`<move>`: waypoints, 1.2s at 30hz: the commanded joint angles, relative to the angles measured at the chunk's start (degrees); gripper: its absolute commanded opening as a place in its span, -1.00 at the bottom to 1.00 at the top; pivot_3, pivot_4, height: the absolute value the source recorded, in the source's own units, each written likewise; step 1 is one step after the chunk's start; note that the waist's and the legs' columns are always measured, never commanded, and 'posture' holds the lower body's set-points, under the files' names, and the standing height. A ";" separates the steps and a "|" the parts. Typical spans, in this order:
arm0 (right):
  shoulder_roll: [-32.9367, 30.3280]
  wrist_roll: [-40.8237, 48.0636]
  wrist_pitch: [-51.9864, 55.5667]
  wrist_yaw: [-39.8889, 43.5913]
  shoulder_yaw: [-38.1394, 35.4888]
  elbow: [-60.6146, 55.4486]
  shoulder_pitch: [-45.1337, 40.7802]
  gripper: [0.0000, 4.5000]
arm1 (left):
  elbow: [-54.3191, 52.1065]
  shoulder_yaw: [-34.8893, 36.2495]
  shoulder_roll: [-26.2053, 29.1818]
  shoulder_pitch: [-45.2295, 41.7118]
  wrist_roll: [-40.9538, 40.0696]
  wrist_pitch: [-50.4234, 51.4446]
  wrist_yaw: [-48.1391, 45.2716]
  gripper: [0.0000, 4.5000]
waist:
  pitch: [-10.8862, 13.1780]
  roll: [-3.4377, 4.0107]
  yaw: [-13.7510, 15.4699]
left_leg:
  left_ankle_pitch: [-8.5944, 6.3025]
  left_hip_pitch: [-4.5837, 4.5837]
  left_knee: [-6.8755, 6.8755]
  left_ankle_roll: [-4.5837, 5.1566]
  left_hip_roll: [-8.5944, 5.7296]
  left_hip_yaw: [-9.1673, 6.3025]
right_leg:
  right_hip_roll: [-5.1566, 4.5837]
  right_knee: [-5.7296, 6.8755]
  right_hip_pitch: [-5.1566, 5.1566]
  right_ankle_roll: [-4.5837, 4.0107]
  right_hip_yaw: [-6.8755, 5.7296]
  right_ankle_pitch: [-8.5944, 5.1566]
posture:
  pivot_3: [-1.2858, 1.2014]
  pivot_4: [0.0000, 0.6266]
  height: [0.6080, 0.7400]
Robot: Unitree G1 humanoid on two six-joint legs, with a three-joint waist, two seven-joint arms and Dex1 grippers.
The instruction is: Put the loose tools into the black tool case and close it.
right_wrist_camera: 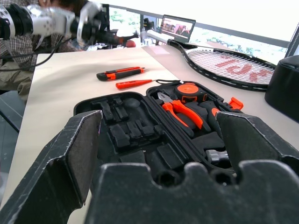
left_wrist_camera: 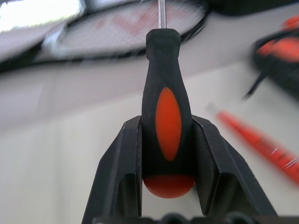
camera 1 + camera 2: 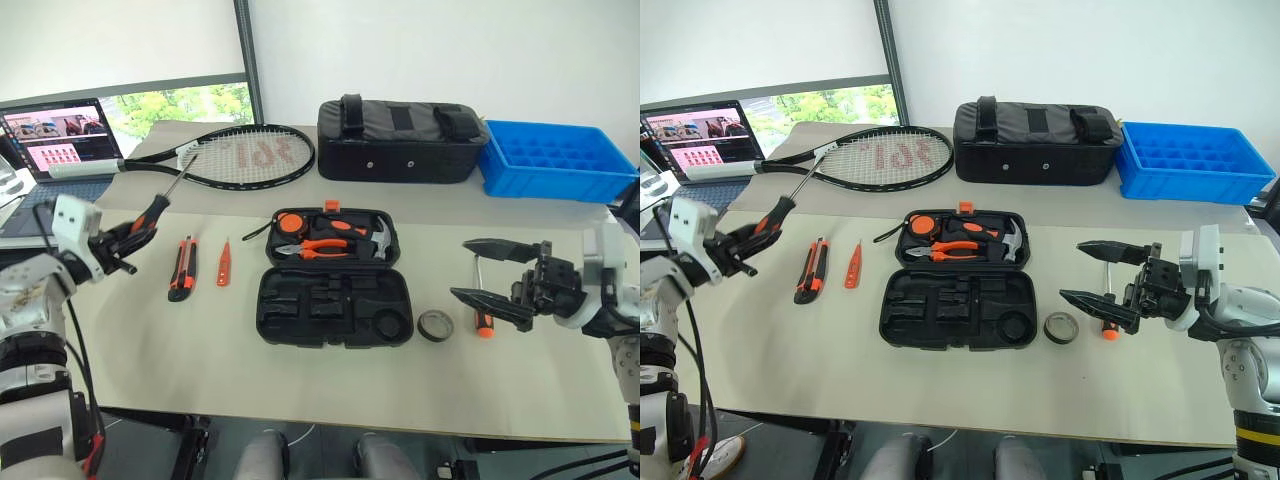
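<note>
The left pincer [image 3: 128,238] clamped an orange-and-black screwdriver [image 3: 152,213] – raised left of the open black tool case [image 3: 333,280]. The right pincer [image 3: 493,276] gaped empty, right of the case.

Both arms are white and pale grey, built of rounded, ribbed segments, with black cables trailing along the left one. Each ends in a black gripper — left gripper [image 3: 128,240], right gripper [image 3: 488,271] — with long, tapering jaws, scuffed grey at their edges.
</note>
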 commanded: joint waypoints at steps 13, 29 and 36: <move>-0.88 -1.72 -3.14 -0.49 -12.77 -3.20 13.83 1.00 | 1.28 -27.29 -10.80 -11.28 17.10 -14.89 -11.54 -0.59 | 0.02 0.00 -1.01 | 0.00 0.04 0.11 0.03 0.00 -0.04 | 0.19 -0.07 0.10 0.02 0.22 -0.02 | 0.03 -0.52 0.51; 1.05 -0.95 -4.20 -2.06 -14.94 -5.49 17.34 1.00 | 15.24 -30.79 -14.22 -18.89 23.13 -22.55 -14.40 -0.59 | 0.08 -0.08 -0.55 | 0.01 0.09 0.18 0.03 -0.04 -0.13 | 0.20 -0.07 0.27 0.27 0.19 -0.16 | 0.03 -0.52 0.51; 1.19 -1.16 -4.14 -2.91 -14.00 -6.44 17.23 1.00 | 13.22 -28.28 -14.52 -19.63 20.56 -20.19 -15.33 0.33 | 0.09 -0.09 -0.44 | 0.01 0.13 0.19 0.03 -0.05 -0.14 | 0.20 -0.07 0.35 0.26 0.18 -0.16 | 0.03 -0.52 0.51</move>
